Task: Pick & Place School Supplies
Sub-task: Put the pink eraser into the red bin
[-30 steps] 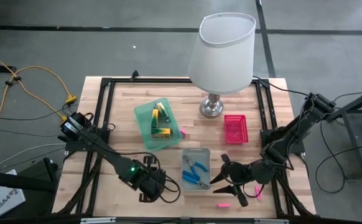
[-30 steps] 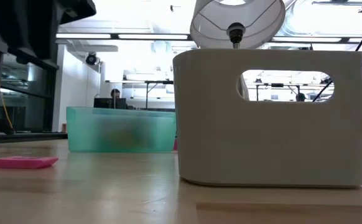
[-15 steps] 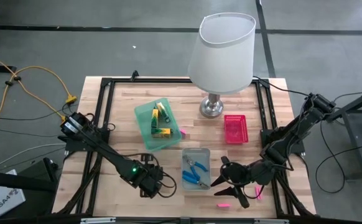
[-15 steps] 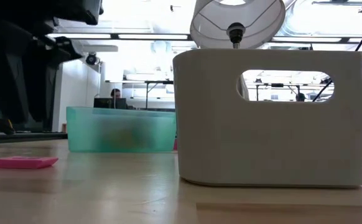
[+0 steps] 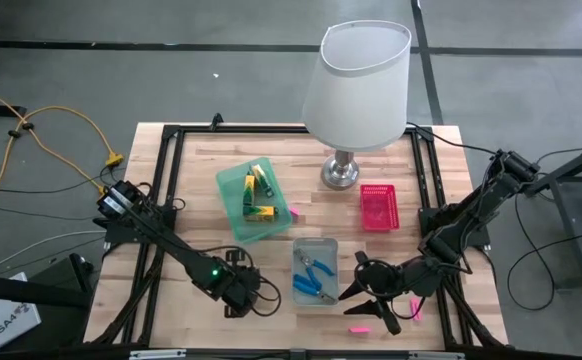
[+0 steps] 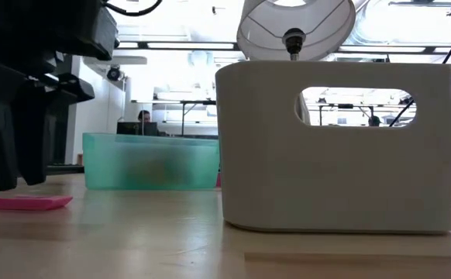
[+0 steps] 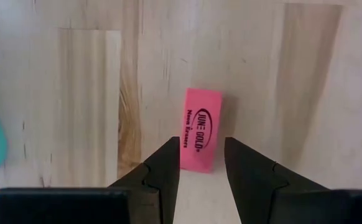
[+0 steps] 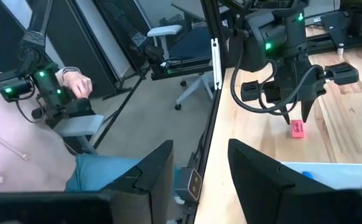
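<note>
A pink eraser (image 7: 201, 127) lies flat on the wooden table near its front left. My left gripper (image 7: 201, 146) points down at it, open, one fingertip on each side of the eraser's near end and just above it. In the low view the same gripper (image 6: 12, 167) stands beside the eraser (image 6: 28, 202); from above, the gripper (image 5: 246, 298) hides it. My right gripper (image 5: 356, 278) hangs open above the table, right of the grey tray (image 5: 315, 248) that holds blue-handled pliers (image 5: 316, 270). Two more pink erasers (image 5: 356, 328) lie near the front right.
A green tray (image 5: 233, 205) with yellow-and-green pieces, a pink tray (image 5: 377, 207) and a big white-shaded lamp (image 5: 364, 80) stand farther back. A black frame (image 5: 166, 180) runs along the table's edges. A person sits off the table's front side (image 8: 38, 155).
My left gripper has sunk toward the pink eraser, coming down into the low view until its fingertips stand near the table. Its fingers keep the same gap. The eraser has not moved.
</note>
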You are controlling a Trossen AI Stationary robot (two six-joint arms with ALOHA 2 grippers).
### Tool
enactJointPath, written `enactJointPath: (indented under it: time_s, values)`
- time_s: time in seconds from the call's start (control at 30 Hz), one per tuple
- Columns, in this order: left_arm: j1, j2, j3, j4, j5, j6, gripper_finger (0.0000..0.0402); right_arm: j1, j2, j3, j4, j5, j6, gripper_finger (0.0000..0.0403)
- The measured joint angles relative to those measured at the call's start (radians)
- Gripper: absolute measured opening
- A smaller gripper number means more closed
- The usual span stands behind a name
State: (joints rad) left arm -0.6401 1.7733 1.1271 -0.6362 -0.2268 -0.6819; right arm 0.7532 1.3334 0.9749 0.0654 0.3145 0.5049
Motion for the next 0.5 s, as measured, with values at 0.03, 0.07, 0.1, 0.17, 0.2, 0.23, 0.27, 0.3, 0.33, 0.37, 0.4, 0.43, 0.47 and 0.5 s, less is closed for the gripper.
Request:
enactJointPath:
  time_s: [0.03,0.07,0.1,0.17,0.2,0.23,0.27,0.3,0.33,0.37,0.4,0.43,0.47,0.5]
  values:
    - [-0.001,0.0,0.0,0.001,0.0,0.0,0.012,0.0,0.0,0.0,0.0,0.0,0.0,0.0144]
    - [-0.001,0.0,0.0,0.001,0.0,0.0,0.012,0.0,0.0,0.0,0.0,0.0,0.0,0.0144]
    - [-0.003,0.0,0.0,0.001,0.0,0.0,0.012,0.0,0.0,0.0,0.001,0.0,0.0,0.0144]
    - [-0.007,0.0,-0.005,0.003,0.0,0.0,0.012,0.0,0.0,0.0,0.006,0.0,0.0,0.0144]
    - [-0.007,0.0,-0.01,0.003,0.0,-0.003,0.012,0.0,0.0,0.0,0.006,0.0,0.0,0.0144]
    - [-0.007,0.0,-0.016,0.003,0.0,-0.011,0.012,0.0,0.0,0.0,0.006,0.0,0.0,0.0144]
    - [-0.007,0.0,-0.022,0.002,0.0,-0.021,0.012,0.0,0.0,0.0,0.006,0.0,0.0,0.0144]
    - [-0.007,0.0,-0.03,0.003,0.0,-0.027,0.012,0.0,0.0,0.0,0.006,0.0,0.0,0.0144]
    - [-0.007,0.0,-0.039,0.012,0.0,-0.029,0.012,0.0,0.0,0.0,0.007,0.0,0.0,0.0144]
    - [-0.007,0.0,-0.049,0.026,0.0,-0.029,0.012,0.0,0.0,0.0,0.01,0.0,0.0,0.0144]
    - [-0.007,0.0,-0.059,0.04,0.0,-0.03,0.012,0.0,0.0,0.0,0.016,0.0,0.0,0.0144]
    - [-0.006,-0.002,-0.067,0.056,0.0,-0.029,0.012,0.0,0.0,0.0,0.021,0.0,0.0,0.0144]
    - [-0.004,-0.003,-0.075,0.068,0.001,-0.029,0.012,0.0,0.0,0.0,0.023,0.0,0.0,0.0144]
    - [-0.001,-0.004,-0.08,0.078,0.004,-0.029,0.012,0.0,0.0,0.0,0.023,0.0,0.0,0.0144]
